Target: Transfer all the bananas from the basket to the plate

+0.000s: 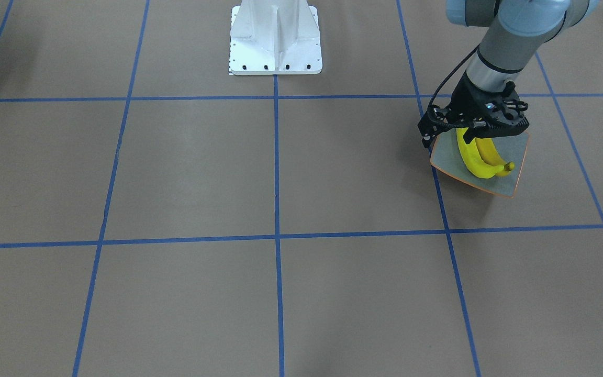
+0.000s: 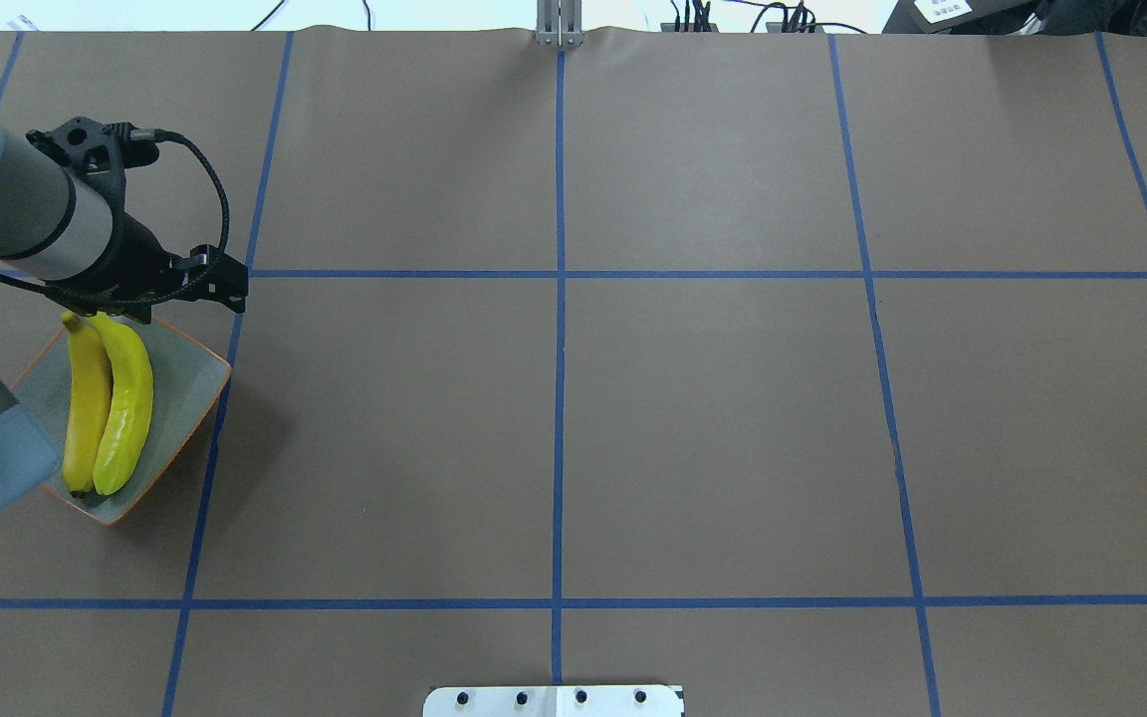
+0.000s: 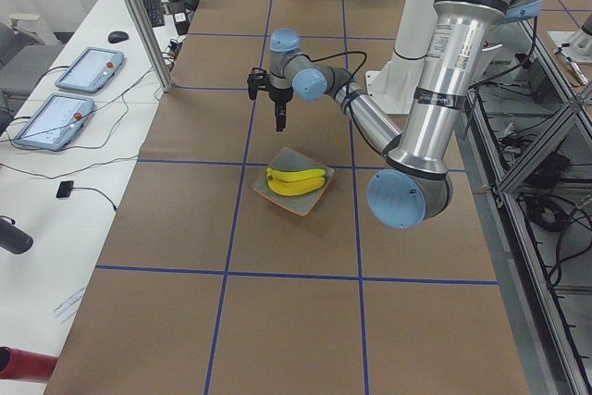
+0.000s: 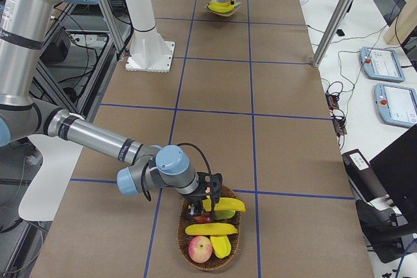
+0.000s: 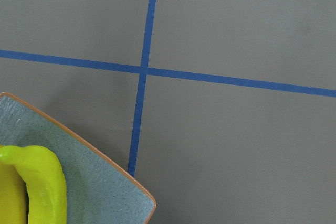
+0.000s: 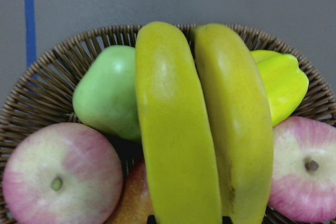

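Though the front-facing view hides the fingertips of the left gripper (image 1: 473,128) behind its own wrist mount, that claw is spread wide. It hangs above the plate (image 1: 450,166), apart from it, and two bananas (image 1: 473,159) lie side by side in the plate.

From overhead, you see the plate near the left-end edge of the worktop (image 2: 633,418), with the left forearm reaching out over it.

The left side view shows that arm's elbow low by the robot-side edge and its tool pointing straight down.

In the right side view the right arm stretches low, and the right gripper (image 4: 203,201) dips into the basket (image 4: 189,255) near the right-end edge. You cannot tell whether it is open or closed.

Its wrist camera shows two more bananas touching, atop a green fruit (image 6: 107,98) and pink apples (image 6: 58,177).

The risk, as I judge it, is that a grasp drags both bananas or tips one out — and a low exit by the left arm could knock the plate.
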You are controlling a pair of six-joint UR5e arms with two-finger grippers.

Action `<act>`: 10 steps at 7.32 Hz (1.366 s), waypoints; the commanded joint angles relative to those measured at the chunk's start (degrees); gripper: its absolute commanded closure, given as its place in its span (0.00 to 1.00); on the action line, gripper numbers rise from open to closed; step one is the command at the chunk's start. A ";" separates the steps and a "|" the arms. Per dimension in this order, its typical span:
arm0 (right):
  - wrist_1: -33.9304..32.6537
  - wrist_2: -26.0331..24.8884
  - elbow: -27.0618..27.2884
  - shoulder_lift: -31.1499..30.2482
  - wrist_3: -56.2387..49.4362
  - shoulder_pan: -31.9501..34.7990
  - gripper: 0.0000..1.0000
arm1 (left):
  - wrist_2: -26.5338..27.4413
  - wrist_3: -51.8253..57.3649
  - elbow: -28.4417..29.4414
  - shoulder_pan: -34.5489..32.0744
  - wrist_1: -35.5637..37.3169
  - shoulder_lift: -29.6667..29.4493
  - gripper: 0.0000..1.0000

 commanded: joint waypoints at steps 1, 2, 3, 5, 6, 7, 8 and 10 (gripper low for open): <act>-0.09 4.81 4.34 1.29 1.56 0.15 1.00 | 0.00 0.00 0.08 0.06 -0.10 -0.39 0.00; 0.00 7.28 4.53 2.87 5.40 0.15 1.00 | -0.09 0.00 0.17 0.06 -0.10 -0.74 0.00; 0.00 10.52 5.31 5.15 9.10 -0.72 1.00 | -0.09 -0.09 0.35 0.06 -0.10 -1.61 0.00; 0.00 11.08 7.41 9.54 19.01 -7.19 1.00 | -0.17 -3.93 2.53 0.24 -1.32 -5.46 0.00; 0.08 11.08 9.17 12.18 24.55 -10.89 1.00 | -0.17 -6.22 3.76 0.41 -4.46 -6.19 0.00; 0.09 10.82 11.62 15.33 33.13 -15.71 1.00 | -0.17 -7.81 4.56 0.50 -8.24 -6.19 0.00; 0.09 9.86 13.56 19.46 41.57 -20.02 1.00 | -0.17 -9.74 5.52 0.50 -11.23 -6.54 0.00; 0.09 2.26 15.42 27.37 54.51 -30.91 1.00 | -0.17 -12.38 7.55 0.94 -14.85 -8.38 0.00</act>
